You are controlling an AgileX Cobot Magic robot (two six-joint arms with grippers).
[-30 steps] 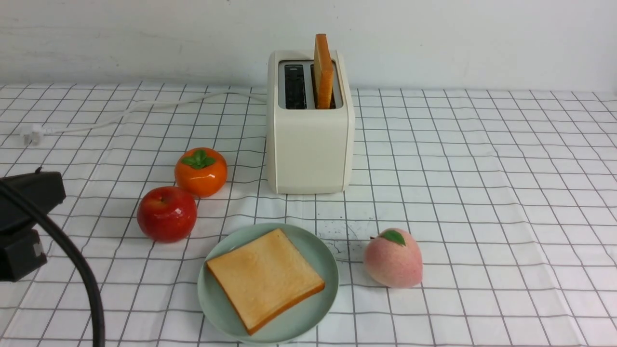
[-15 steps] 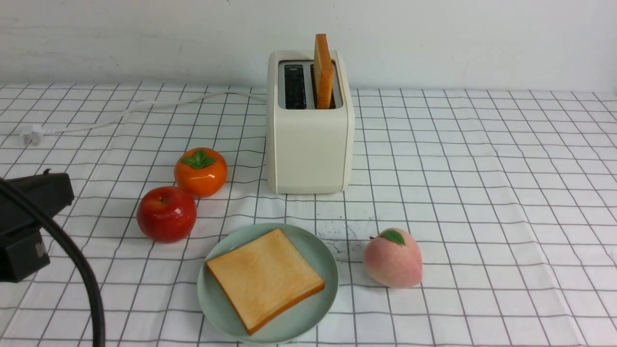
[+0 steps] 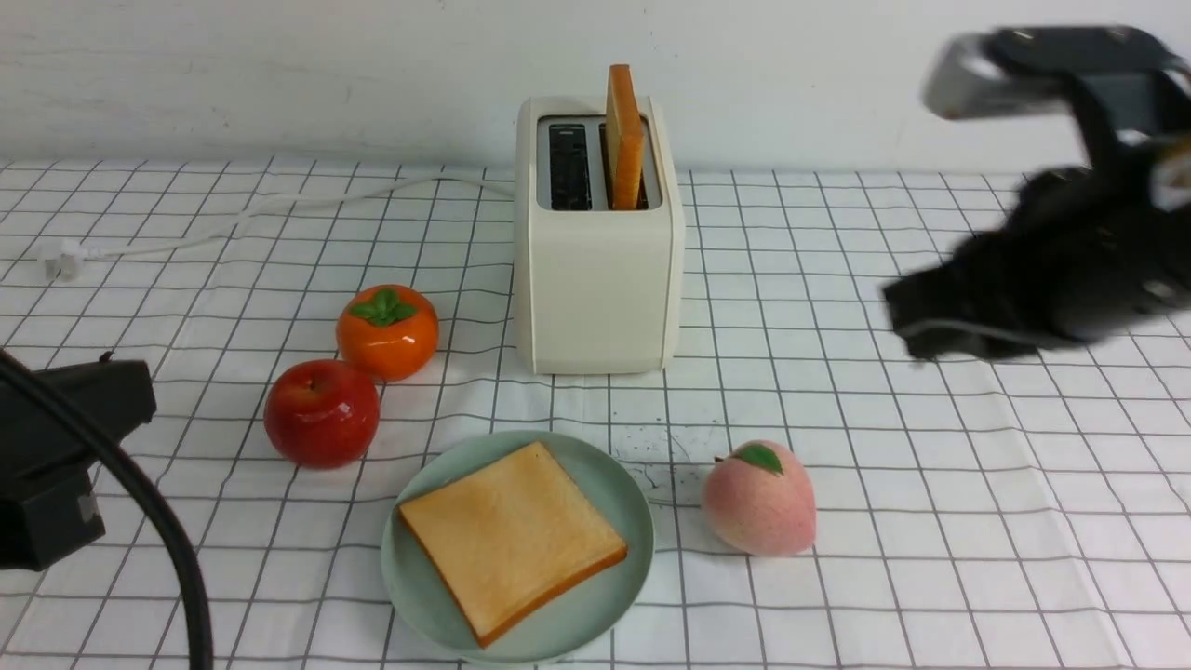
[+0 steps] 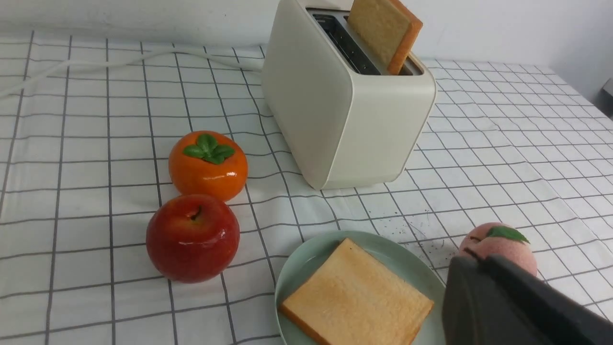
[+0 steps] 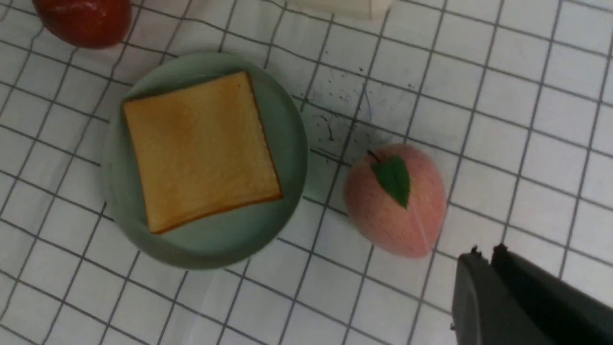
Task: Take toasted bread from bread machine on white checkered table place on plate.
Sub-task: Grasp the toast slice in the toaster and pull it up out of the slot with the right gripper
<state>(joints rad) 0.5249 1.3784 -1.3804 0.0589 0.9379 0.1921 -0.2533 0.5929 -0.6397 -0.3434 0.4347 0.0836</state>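
At the near left edge the left arm's dark tool (image 3: 112, 409) is held high over the white checkered surface (image 3: 930, 558), angled toward the middle, with a thick black cable (image 3: 158, 521) curving down in front of it. In the left wrist view its fingers (image 4: 483, 297) lie tight together with nothing between them. Far behind it, a white cord (image 3: 233, 219) runs along the surface to the right. Next come a glossy red apple (image 3: 322, 412) and, just beyond it, a shiny orange persimmon with a green leaf cap (image 3: 387, 331). Near the front centre is the round pale mint-green plate (image 3: 605, 484). One square golden slice of toasted bread (image 3: 512, 540) lies flat on it, turned diamond-wise with a corner pointing near and slightly left. Behind the plate stands the boxy cream-white bread machine (image 3: 595, 279), its slots running near to far. A second toasted slice (image 3: 623, 130) stands upright on edge in the right slot, its thin orange-brown crust facing forward and its broad faces to left and right. A fuzzy pink peach with a green leaf (image 3: 758, 498) rests just right of the plate. At the far right the right arm hangs raised and blurred, its dark body sloping down to the left toward the right tool (image 3: 916, 326). In the right wrist view its fingers (image 5: 498, 297) sit pressed together with only a seam between them, gripping nothing.
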